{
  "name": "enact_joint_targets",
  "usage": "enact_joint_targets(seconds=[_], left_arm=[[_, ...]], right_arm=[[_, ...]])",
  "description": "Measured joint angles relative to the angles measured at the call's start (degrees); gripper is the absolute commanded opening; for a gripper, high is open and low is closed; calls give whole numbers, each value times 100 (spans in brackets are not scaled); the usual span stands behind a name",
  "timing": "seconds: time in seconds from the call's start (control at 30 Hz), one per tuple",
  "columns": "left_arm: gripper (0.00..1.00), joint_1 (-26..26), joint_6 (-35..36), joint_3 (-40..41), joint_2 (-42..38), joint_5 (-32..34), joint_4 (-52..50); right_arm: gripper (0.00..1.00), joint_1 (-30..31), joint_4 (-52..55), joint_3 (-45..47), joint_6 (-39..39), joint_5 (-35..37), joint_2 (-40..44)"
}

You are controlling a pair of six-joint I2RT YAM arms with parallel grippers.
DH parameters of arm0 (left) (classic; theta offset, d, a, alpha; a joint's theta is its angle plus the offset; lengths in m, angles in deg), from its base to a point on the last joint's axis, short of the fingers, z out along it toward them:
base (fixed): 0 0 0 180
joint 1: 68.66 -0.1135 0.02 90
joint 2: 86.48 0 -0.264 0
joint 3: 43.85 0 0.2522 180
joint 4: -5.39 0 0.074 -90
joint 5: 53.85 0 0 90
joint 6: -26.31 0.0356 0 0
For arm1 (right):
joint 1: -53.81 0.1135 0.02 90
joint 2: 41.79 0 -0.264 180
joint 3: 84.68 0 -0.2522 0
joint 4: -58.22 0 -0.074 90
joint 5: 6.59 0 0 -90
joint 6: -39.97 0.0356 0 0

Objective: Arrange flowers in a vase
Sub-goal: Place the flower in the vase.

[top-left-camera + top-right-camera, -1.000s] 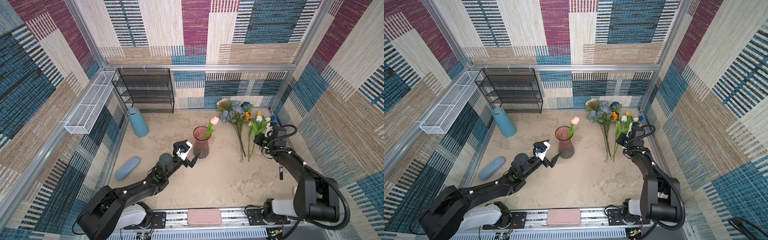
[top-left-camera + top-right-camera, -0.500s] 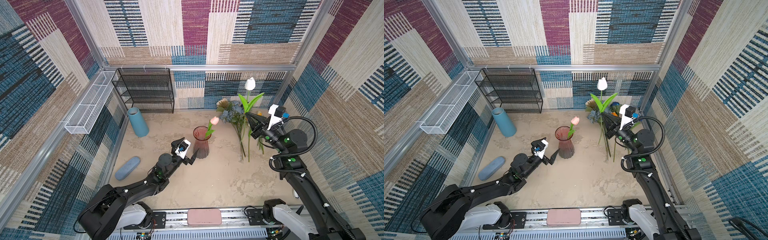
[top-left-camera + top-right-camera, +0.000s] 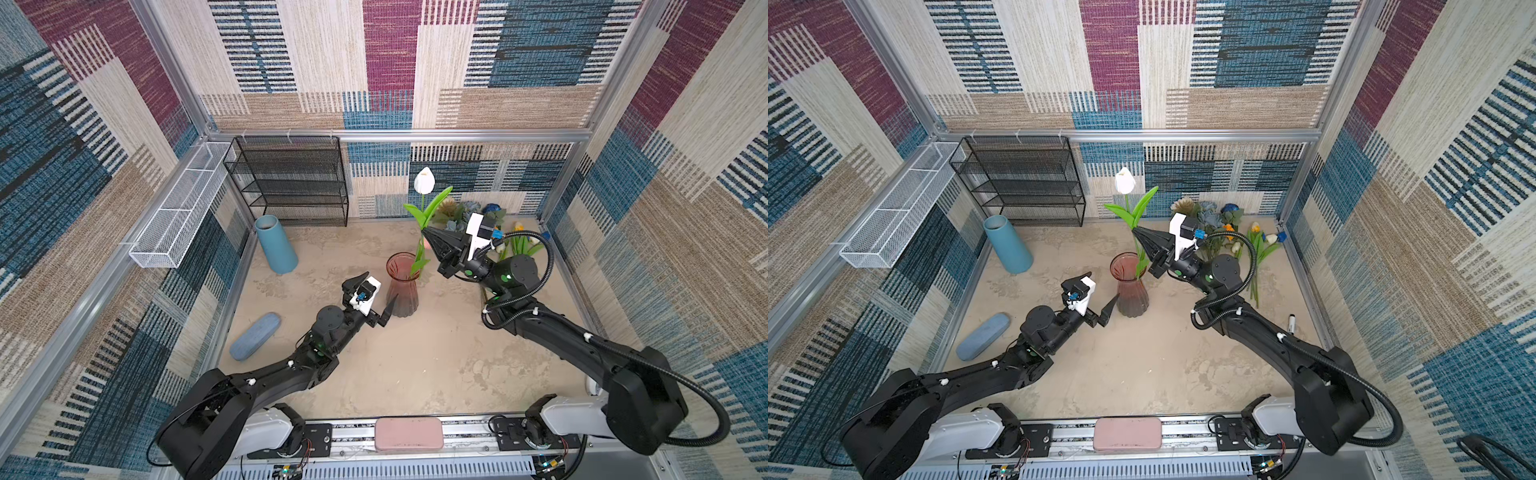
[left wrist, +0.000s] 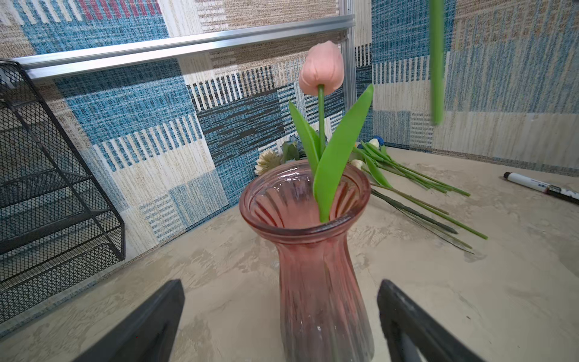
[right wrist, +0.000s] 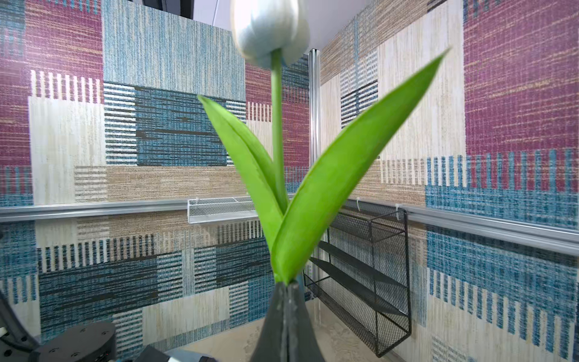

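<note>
A pink glass vase (image 3: 401, 291) (image 3: 1130, 291) (image 4: 316, 266) stands mid-table with a pink tulip (image 4: 321, 67) in it. My right gripper (image 3: 428, 232) (image 3: 1138, 232) (image 5: 286, 283) is shut on the stem of a white tulip (image 3: 424, 181) (image 3: 1124, 181) (image 5: 269, 28), held upright. Its stem end (image 4: 437, 62) hangs above and to the right of the vase mouth, apart from it. My left gripper (image 3: 375, 289) (image 3: 1100, 286) (image 4: 280, 283) is open, its fingers standing just short of the vase body without touching. The other flowers (image 3: 478, 216) (image 3: 1221, 216) (image 4: 407, 178) lie at the back right.
A blue cylinder (image 3: 276, 245) leans at the back left beside a black mesh shelf (image 3: 291, 183). A white wire basket (image 3: 178, 208) hangs on the left wall. A blue oblong case (image 3: 254, 336) lies at the left. A marker (image 3: 1291, 322) (image 4: 542, 188) lies near the right wall.
My right arm has lifted the white tulip off the flower pile and carried it left, up to the vase. The left gripper has stayed open by the vase.
</note>
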Motion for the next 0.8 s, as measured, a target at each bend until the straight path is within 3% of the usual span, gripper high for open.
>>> enact_joint_targets(seconds=[0.3,0.53,0.67,0.8], left_arm=[[99,0,2,2,-35,0,-168],[99,0,7,15,-103,4,-249],[99,0,17,17,-103,9,-264],[99,0,26,11,-55,15,-286]], right_arm=[[2,162,-807,-203,-208,710,-1257],[8,271,-1108,79,-494,933,-1421],[14,319,-1051,435,-741,940,-1259],[36,337,-846,621,-920,892,-1027]])
